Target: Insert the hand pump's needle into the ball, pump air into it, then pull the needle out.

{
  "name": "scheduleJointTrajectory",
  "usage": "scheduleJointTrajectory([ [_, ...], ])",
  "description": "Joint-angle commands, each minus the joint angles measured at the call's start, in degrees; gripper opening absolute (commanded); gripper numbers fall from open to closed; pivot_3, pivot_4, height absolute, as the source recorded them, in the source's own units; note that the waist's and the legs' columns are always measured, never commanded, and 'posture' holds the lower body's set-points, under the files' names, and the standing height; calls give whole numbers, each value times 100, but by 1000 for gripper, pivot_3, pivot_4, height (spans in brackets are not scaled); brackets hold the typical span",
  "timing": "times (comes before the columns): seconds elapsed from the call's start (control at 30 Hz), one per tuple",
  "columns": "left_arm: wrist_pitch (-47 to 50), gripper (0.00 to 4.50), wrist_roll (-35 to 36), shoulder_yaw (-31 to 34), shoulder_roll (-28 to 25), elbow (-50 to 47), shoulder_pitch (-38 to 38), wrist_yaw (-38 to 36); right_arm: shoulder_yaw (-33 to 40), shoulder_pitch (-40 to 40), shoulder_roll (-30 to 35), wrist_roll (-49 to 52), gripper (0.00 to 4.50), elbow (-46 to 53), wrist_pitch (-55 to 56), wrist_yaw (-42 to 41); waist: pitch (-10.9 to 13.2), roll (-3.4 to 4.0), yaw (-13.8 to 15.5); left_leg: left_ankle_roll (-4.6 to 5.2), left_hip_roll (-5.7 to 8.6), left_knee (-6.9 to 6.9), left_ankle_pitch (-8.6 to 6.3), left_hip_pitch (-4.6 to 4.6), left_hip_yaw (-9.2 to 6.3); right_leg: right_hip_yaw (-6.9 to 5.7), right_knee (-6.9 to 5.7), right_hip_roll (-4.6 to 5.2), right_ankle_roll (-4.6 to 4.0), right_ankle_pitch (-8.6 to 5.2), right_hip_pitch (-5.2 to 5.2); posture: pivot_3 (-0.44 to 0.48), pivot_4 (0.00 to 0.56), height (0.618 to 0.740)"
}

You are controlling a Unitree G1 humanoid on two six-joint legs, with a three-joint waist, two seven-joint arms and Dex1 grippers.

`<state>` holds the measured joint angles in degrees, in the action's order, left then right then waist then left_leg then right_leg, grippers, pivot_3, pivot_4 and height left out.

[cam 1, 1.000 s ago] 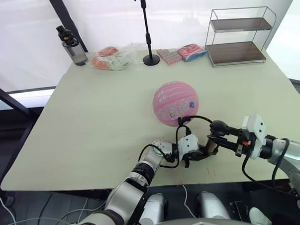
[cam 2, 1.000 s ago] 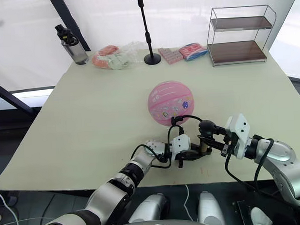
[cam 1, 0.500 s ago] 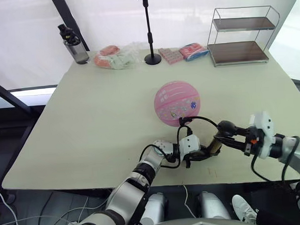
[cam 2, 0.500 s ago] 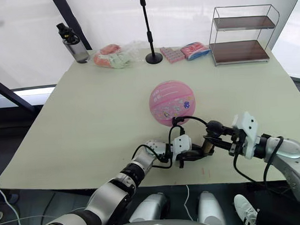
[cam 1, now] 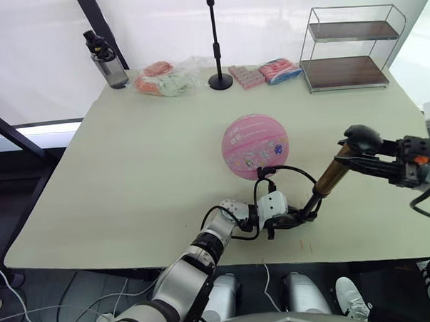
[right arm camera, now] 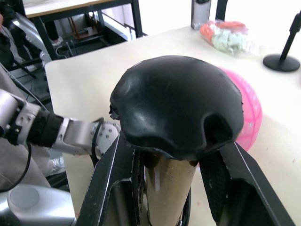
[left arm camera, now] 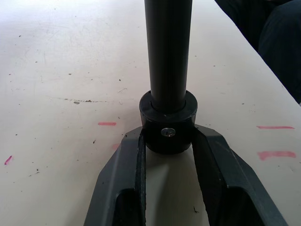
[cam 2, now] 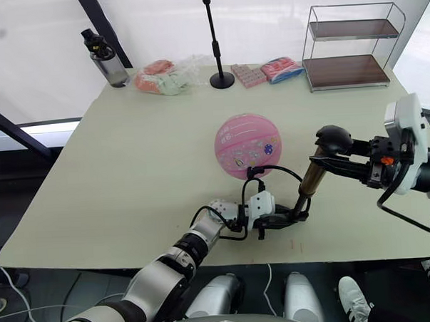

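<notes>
The pink ball point(cam 1: 254, 146) rests on the table's middle. The hand pump point(cam 1: 324, 187) slants up from the table's front edge towards the right, drawn out long: a black rod low down, a gold-bronze section above, and the black knob handle point(cam 1: 359, 135) on top. My left gripper point(cam 1: 293, 217) is shut on the pump's black lower end cap point(left arm camera: 167, 123) against the tabletop. My right gripper point(cam 1: 365, 144) is shut on the knob point(right arm camera: 178, 104), raised above the table. The thin black hose point(cam 1: 290, 173) loops from the pump's base to the ball's near underside point(cam 1: 262, 175); the needle itself is hidden there.
Along the table's far edge stand a dark water bottle point(cam 1: 105, 62), a black stand point(cam 1: 215, 40), bagged items point(cam 1: 170, 77), two small packets point(cam 1: 245, 76) point(cam 1: 281, 70) and a wire two-tier shelf point(cam 1: 349, 48). The table's front edge point(cam 1: 133, 256) is just below the left gripper.
My right gripper has drawn the knob up and to the right, stretching the pump out long. The left gripper, the pump's base and the ball have stayed put.
</notes>
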<state>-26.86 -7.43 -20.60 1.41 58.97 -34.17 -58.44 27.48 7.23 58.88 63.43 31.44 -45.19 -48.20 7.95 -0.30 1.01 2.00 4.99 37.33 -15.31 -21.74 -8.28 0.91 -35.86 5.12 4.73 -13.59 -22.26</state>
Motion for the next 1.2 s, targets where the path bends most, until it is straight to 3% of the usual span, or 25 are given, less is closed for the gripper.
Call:
scheduleJointTrajectory([
  [0.03, 187, 1095, -195, -115, -118, 354, 243, -6, 568, 445, 189, 359, 1080, -88, -12, 175, 1, 0, -1, 0, 0, 0, 0, 0, 1, 1, 0, 0, 0, 0, 0, 0, 150, 740],
  [0.43, 170, 1095, -179, -154, -141, 355, 250, -8, 519, 719, 403, 648, 1080, -156, -430, 199, 4, 10, 18, 0, 1, 3, 1, -27, 5, 4, -5, 2, -2, 2, -31, 0, 150, 740],
  [0.67, 157, 1095, -183, -157, -154, 344, 255, -10, -132, -219, 135, -664, 1080, 16, 116, -45, 0, 6, 20, 0, 1, 2, 1, -16, 6, 5, -5, 1, -2, 2, -21, 0, 150, 740],
  [0.87, 156, 1095, -209, -147, -159, 339, 262, 8, -975, -818, -388, -1531, 1080, 8, 857, -67, -31, -29, -37, -1, -18, 0, 0, 45, 7, 4, -6, -15, 24, -14, 36, 0, 150, 740],
  [1.2, 164, 1095, -247, -102, -160, 328, 264, 34, -2516, -1455, -1344, -3177, 1080, -939, 2178, 68, -75, -65, -37, -3, -21, -23, -1, 98, 9, 10, -3, -17, 24, -17, 66, 0, 150, 740],
])
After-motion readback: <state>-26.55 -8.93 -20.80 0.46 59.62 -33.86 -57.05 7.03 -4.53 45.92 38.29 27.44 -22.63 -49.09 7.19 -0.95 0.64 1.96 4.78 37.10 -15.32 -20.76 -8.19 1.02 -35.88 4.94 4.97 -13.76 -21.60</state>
